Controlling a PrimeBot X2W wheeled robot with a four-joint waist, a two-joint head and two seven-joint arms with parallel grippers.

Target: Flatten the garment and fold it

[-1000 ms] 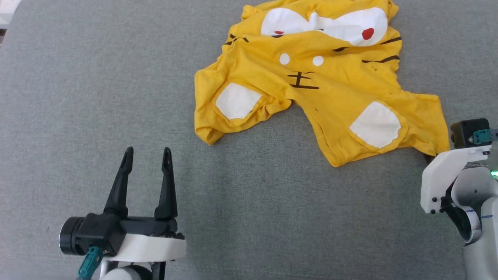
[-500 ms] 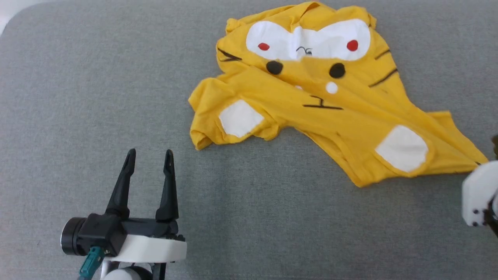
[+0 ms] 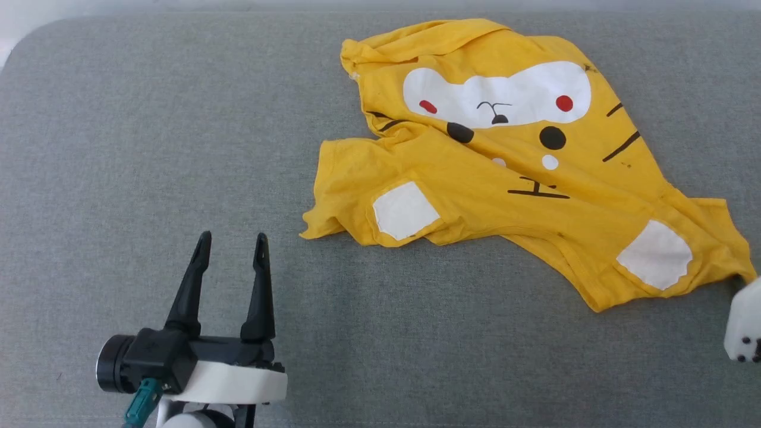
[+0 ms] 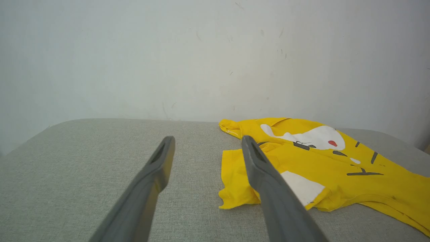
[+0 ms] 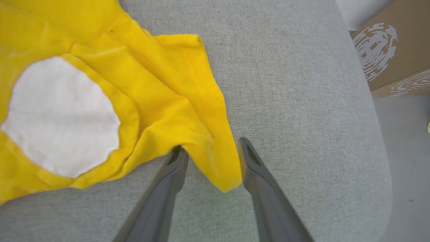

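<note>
The garment (image 3: 511,184), a bright yellow T-shirt with a white face patch, red dots and black stripes, lies print-up and rumpled on the grey padded table (image 3: 178,119), right of centre. My right gripper (image 5: 210,149) stands open at the shirt's near right corner; that yellow corner (image 5: 215,161) lies loose between the fingers. In the head view, its white wrist housing (image 3: 746,324) shows at the right edge. My left gripper (image 3: 232,238) rests open and empty at the lower left, well apart from the shirt's left sleeve (image 4: 235,181); its fingers (image 4: 268,188) point toward the wall.
A pale wall (image 4: 201,60) rises behind the table's far edge. Off the table's rounded right end stands a brown cardboard box (image 5: 396,47) on the floor. Bare grey surface spreads to the left and in front of the shirt.
The shirt has been drawn out toward the near right, and its face print has unfolded and flattened. My right wrist has slid to the view's right edge. The head camera has shifted too.
</note>
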